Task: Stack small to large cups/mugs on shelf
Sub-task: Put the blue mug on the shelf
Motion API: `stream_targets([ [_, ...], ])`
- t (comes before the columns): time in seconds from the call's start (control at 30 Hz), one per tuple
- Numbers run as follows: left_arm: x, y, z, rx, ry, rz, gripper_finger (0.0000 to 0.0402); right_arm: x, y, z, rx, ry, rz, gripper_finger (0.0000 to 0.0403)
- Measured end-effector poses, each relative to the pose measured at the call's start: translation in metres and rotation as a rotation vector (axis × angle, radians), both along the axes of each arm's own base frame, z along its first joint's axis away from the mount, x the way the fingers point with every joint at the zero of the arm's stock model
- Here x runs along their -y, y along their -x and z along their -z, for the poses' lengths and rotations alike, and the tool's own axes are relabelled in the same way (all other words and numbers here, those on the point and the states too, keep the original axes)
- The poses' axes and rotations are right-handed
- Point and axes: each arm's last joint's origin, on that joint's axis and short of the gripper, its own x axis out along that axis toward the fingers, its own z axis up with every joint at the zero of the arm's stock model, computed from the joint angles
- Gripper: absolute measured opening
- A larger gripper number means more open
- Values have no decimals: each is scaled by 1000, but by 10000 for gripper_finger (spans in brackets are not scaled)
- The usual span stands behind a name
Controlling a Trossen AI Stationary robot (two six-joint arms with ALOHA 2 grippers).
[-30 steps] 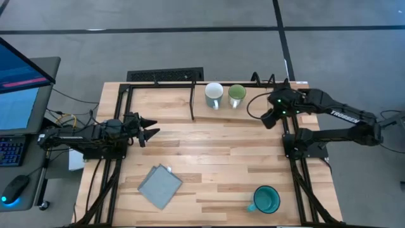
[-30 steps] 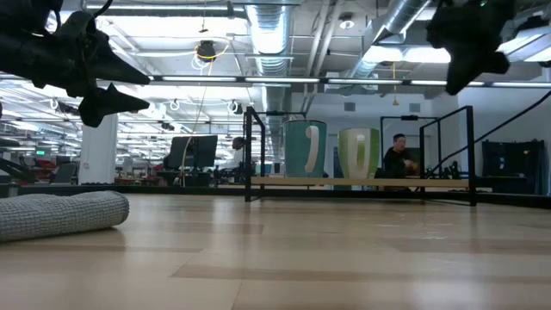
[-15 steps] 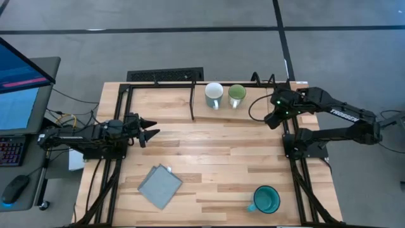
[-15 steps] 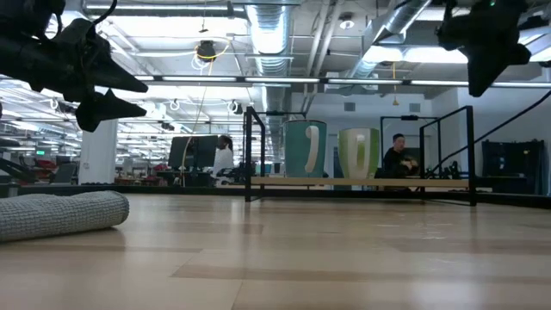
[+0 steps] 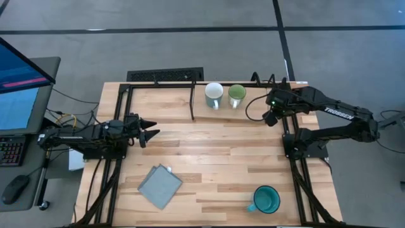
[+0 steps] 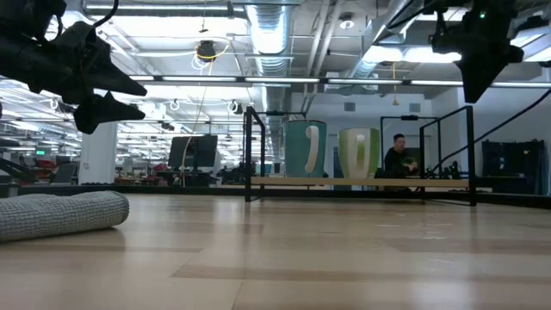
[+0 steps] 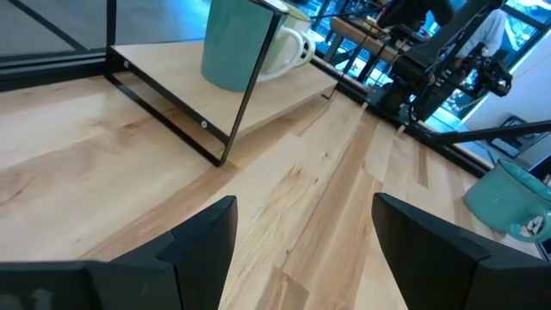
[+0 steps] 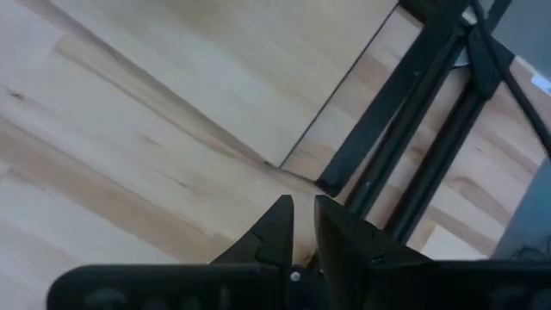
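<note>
Light wood makes up the shelf [image 5: 243, 95], a low plank on thin black legs at the far edge of the table [image 5: 209, 158]. Two mugs stand on the shelf, side by side but not touching. The teal mug with a white inside [image 5: 214, 95] is toward the shelf's left end. The light green mug [image 5: 236, 95] is just to the right of it, nearer the middle of the shelf. In the low view both mugs stand upright on the plank.

The other teal mug [image 5: 266, 199] is not on the shelf. It stands well apart from the shelf, at the near edge of the table on the right side, with its handle turned to the left.

A grey cloth [image 5: 159, 185] lies flat on the table, also well apart from the shelf, toward the near left side.

The right tool [image 5: 269, 118] hangs in the air just past the shelf's right end, near the light green mug but not touching it. Its two fingers are pressed almost together, with only a thin gap, and they hold nothing.

The left tool [image 5: 150, 130] hangs above the table well to the left of the shelf and a bit nearer. Its fingers are spread wide, and nothing is between them.
</note>
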Motion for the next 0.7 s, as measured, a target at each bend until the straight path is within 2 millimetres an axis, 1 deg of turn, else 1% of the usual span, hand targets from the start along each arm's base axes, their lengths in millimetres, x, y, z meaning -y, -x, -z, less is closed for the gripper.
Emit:
stream_targets([
  [0.43,0,0,0,-3,3,-1,261,1,5,-1,-71,88,25,74],
  [0.57,0,0,0,-3,4,-1,261,1,6,0,-77,83,36,74],
  [0.7,0,0,0,-2,6,0,261,-2,12,0,-112,55,82,74],
])
